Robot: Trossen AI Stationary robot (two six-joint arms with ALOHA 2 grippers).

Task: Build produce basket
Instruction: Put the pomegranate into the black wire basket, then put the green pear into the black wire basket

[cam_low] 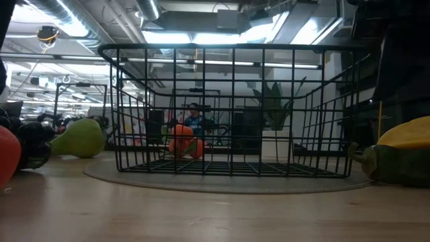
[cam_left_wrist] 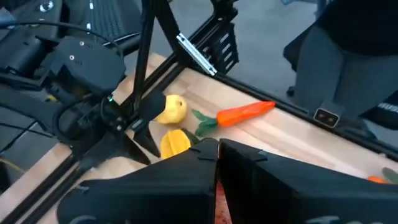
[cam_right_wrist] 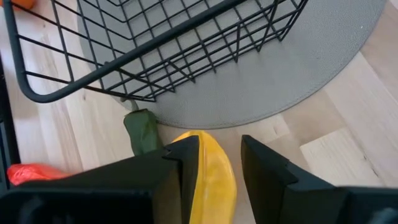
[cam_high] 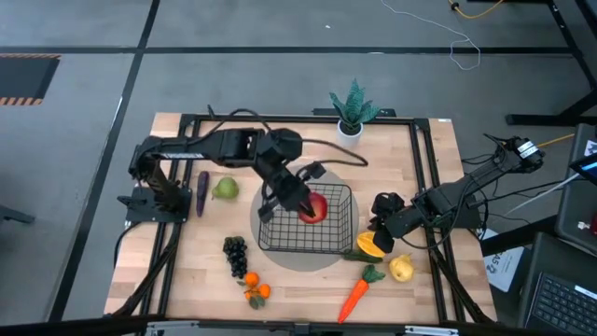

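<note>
— Clutter first: what's lying round the square black wire-mesh basket (cam_high: 308,219)?

— It sits mid-table on a round grey mat (cam_high: 280,254). At its nine o'clock lie a green pear (cam_high: 225,189) and a dark purple stick-shaped vegetable (cam_high: 202,193). At seven o'clock there's a bunch of black grapes (cam_high: 235,252), and beyond it small oranges (cam_high: 254,288). A potted green plant in a white pot (cam_high: 352,114) stands at twelve o'clock.

— And the arms?

— The left gripper (cam_high: 303,201) hangs over the basket, jaws closed on a red apple (cam_high: 314,208). The right gripper (cam_right_wrist: 217,163) is at the basket's four o'clock corner, its fingers straddling a yellow-orange fruit next to a dark green vegetable. I can't tell whether they press it.

— Which way does the carrot lie?

— The orange carrot (cam_high: 354,296) runs from one o'clock to seven, leafy end towards the basket. A yellow pear (cam_high: 401,270) sits just beside it at two o'clock.

— Anything hard to see?

— From table level the yellow-orange fruit is cut off at the edge, and the apple hides behind the left gripper's fingers in its own wrist view.
</note>
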